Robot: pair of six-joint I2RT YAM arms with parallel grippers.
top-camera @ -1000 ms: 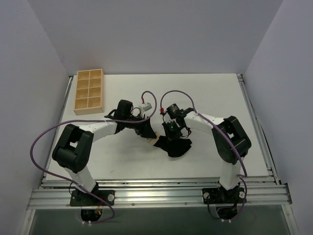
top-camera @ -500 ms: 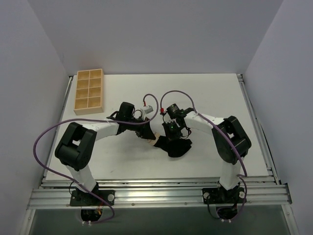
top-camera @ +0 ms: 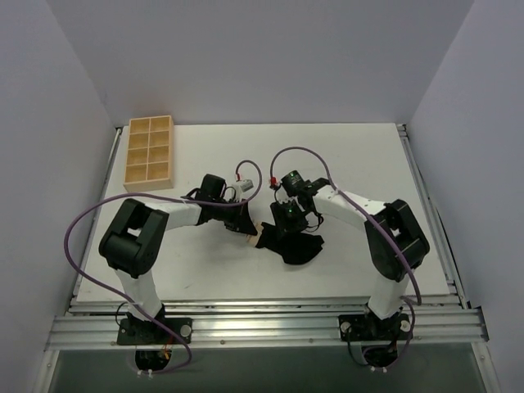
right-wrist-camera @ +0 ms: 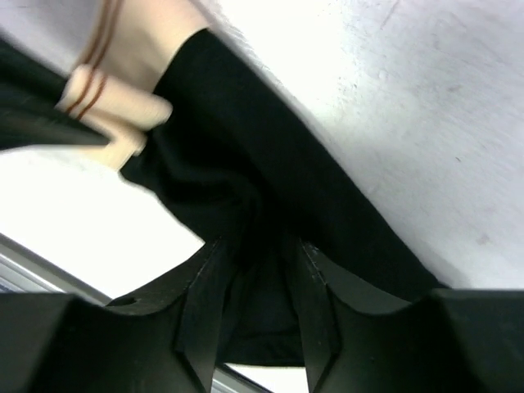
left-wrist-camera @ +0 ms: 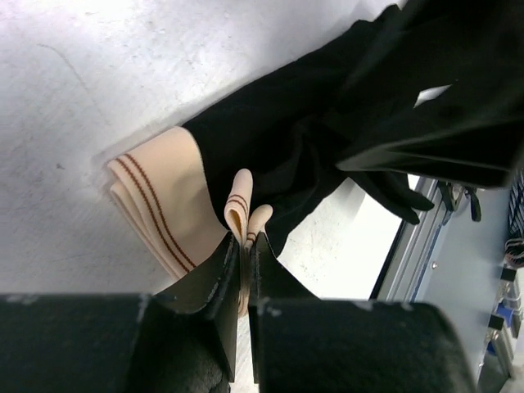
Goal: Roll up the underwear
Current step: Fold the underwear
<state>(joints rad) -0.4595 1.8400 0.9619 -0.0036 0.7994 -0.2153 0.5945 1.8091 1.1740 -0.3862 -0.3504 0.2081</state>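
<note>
Underwear (left-wrist-camera: pixel 295 139) pinched by low left hand (left-wrist-camera: pixel 244 246), right hand (right-wrist-camera: pixel 258 262) spread just above

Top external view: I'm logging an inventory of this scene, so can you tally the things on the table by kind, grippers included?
Underwear: 1
Wooden tray: 1
Grippers: 2 (left gripper, right gripper)
Total: 4
</note>
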